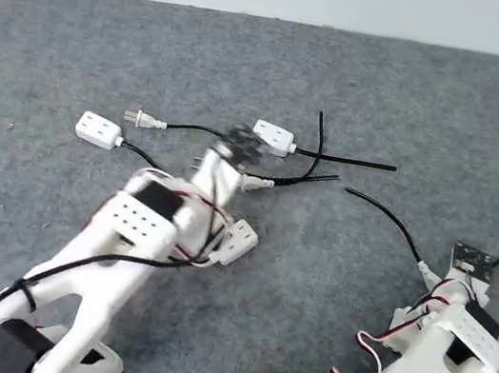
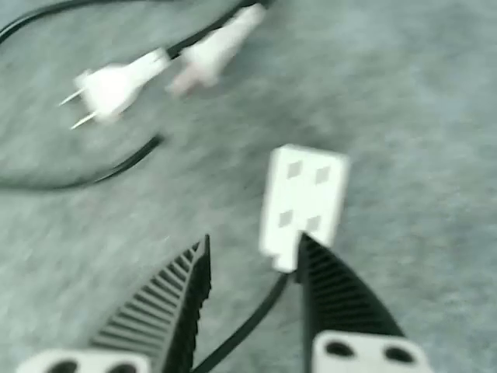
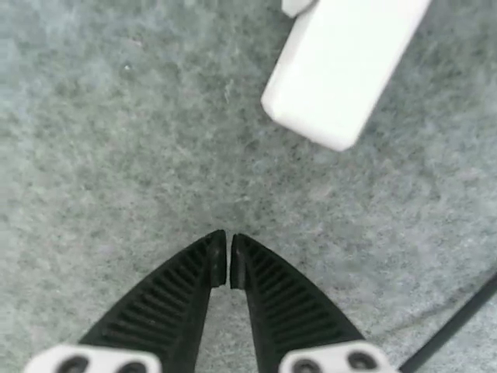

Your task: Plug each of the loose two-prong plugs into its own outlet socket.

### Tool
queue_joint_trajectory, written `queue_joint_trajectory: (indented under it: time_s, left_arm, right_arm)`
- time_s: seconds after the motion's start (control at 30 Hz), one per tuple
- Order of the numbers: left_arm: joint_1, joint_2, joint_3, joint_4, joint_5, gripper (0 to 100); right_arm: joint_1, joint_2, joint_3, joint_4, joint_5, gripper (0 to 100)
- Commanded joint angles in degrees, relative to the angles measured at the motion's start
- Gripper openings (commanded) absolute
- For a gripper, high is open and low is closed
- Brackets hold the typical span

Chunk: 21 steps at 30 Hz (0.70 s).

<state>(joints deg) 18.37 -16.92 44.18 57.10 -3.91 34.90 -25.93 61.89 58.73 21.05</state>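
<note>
In the left wrist view my left gripper (image 2: pixel 254 245) is open just short of a white outlet socket (image 2: pixel 303 198). The socket's near end touches or nearly touches one fingertip (image 2: pixel 311 256), and its black cord runs back between the fingers. Beyond it lie a loose two-prong plug (image 2: pixel 112 85) and a second white plug (image 2: pixel 213 50). From above, the left gripper (image 1: pixel 238 141) sits beside that socket (image 1: pixel 273 137), with one plug (image 1: pixel 145 120) to its upper left and another (image 1: pixel 255 184) just above. A second socket (image 1: pixel 98 129) lies far left. My right gripper (image 3: pixel 227 249) is shut over bare carpet.
Black cords (image 1: pixel 351 161) cross on the grey carpet right of the centre socket. Another cord (image 1: pixel 388 221) ends in a white piece near the right arm (image 1: pixel 444 346). A white boxy piece (image 3: pixel 342 70) lies ahead of the right gripper.
</note>
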Motion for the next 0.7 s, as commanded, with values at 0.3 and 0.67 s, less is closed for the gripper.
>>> queue_joint_trajectory:
  time_s: [0.3, 0.67]
  left_arm:
    - [-0.62, -2.2, 1.54, -3.08, -5.98, 21]
    - [7.3, -1.76, 1.71, -4.31, -9.58, 34]
  right_arm:
    - [-7.43, -1.45, -1.05, -4.09, -6.59, 0.9]
    - [-6.2, -1.45, -0.79, -5.05, -6.07, 1.1]
